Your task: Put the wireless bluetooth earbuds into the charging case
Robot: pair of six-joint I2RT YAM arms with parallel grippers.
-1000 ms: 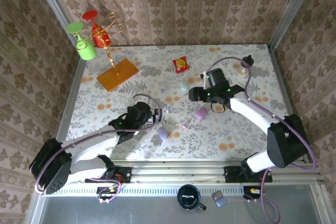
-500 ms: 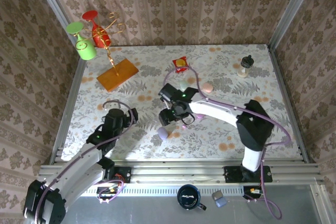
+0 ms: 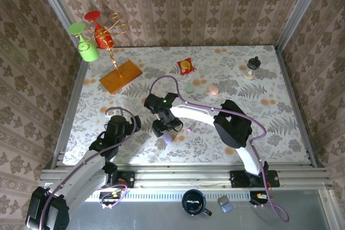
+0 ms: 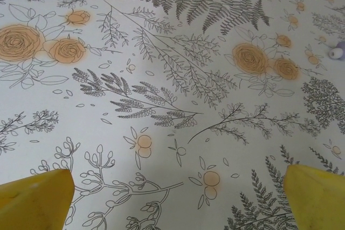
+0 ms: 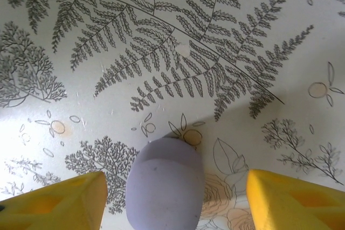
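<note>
Low over the flower-printed desk (image 3: pixel 269 127), the right pincer (image 5: pixel 176 179) straddles a lilac charging case (image 5: pixel 164 187). Its yellow fingers (image 5: pixel 59 200) are spread to either side with a gap on each flank, gripping nothing. Seen from above, the case lies just short of the desk's centre, at about 6 o'clock. A tiny pinkish earbud (image 3: pixel 190 130) lies loose on the desk near it, at roughly 3 o'clock from the case and not touching it. The left pincer (image 4: pixel 177 173) hangs at about 9 o'clock from the case, jaws spread wide and empty, with bare desk between them. A pale green case (image 3: pixel 189 87) and a pink case (image 3: pixel 214 90), both egg-shaped, rest at about 1 o'clock from the lilac one, well apart from it. A red snack packet (image 3: pixel 185 66) lies at 12 o'clock toward the far wall. An orange wooden base (image 3: pixel 119 76) carrying a gold wire stand hung with glasses sits at 10 o'clock. A small dark-capped bottle (image 3: pixel 252 68) stands at 2 o'clock.
</note>
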